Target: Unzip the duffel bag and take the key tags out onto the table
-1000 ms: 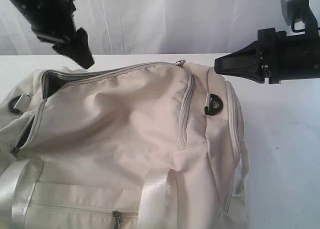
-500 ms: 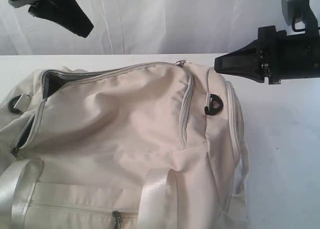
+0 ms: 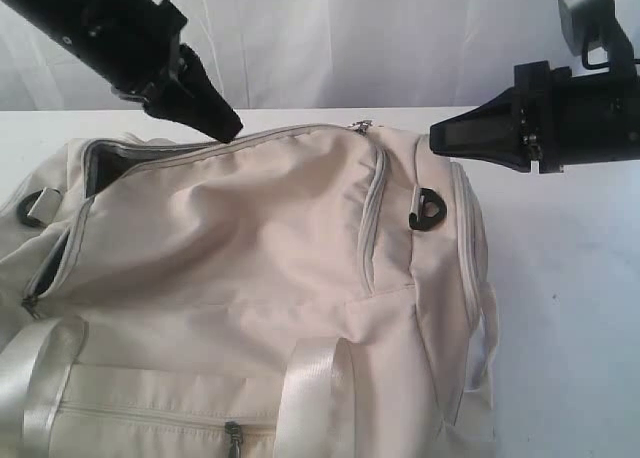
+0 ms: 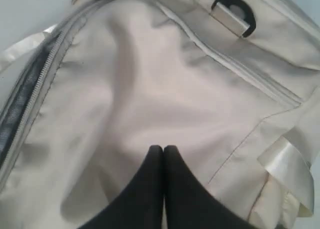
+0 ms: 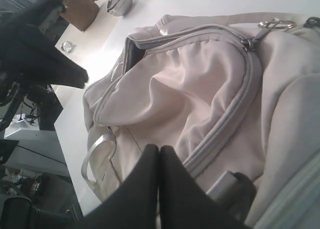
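Observation:
The cream duffel bag [image 3: 250, 248] lies on the white table [image 3: 570, 318]. Its top zipper is parted at the left end, and grey lining [image 3: 108, 164] shows there. The zipper's metal pull [image 3: 360, 127] sits near the right end. My left gripper [image 3: 228, 130] is shut and empty, hovering just above the zipper line at the bag's back edge. In the left wrist view the left gripper [image 4: 162, 149] points over the bag's smooth fabric [image 4: 150, 89]. Beside the bag's right end my right gripper [image 3: 435, 136] hangs shut and empty, above the dark D-ring [image 3: 428, 210]. The key tags are out of view.
Satin straps [image 3: 312, 398] and a front pocket zipper pull [image 3: 233, 438] lie at the near side. A side pocket [image 3: 45, 268] gapes slightly at the left. The right wrist view shows a brown box [image 5: 77, 9] and a metal tin [image 5: 119, 0] beyond the bag.
The left gripper has shut, risen, then swung down and rightward to the bag's top zipper line. The right gripper and the bag have stayed put.

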`<state>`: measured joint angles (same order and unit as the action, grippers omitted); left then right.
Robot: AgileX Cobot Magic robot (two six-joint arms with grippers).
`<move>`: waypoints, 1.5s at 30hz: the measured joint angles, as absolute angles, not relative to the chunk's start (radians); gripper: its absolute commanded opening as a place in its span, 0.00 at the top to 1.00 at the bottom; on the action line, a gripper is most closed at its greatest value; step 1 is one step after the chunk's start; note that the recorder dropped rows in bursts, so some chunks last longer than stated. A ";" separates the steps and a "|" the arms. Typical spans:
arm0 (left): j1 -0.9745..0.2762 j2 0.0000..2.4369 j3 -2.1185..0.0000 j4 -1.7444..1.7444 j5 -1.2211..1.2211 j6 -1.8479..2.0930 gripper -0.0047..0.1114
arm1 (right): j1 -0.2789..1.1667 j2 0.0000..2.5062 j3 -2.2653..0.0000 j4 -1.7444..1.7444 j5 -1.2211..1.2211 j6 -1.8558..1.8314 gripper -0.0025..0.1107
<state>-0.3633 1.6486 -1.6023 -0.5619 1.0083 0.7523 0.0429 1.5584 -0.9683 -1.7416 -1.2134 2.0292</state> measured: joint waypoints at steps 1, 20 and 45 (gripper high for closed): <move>-0.363 1.665 -1.600 -0.567 1.002 0.756 0.96 | 0.043 1.558 -0.968 -1.742 -1.213 2.029 0.98; -0.363 1.743 -1.600 -0.687 1.125 0.763 0.96 | 0.088 1.704 -1.330 -1.746 -0.962 2.086 0.38; -0.363 1.743 -1.600 -0.694 1.125 0.802 0.96 | 0.170 2.167 -1.602 -1.750 -1.168 2.094 0.35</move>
<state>-0.3633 1.7434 -1.6003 -0.6943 1.1248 0.8020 0.1696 2.1670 -1.6018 -1.7500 -1.1679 2.0935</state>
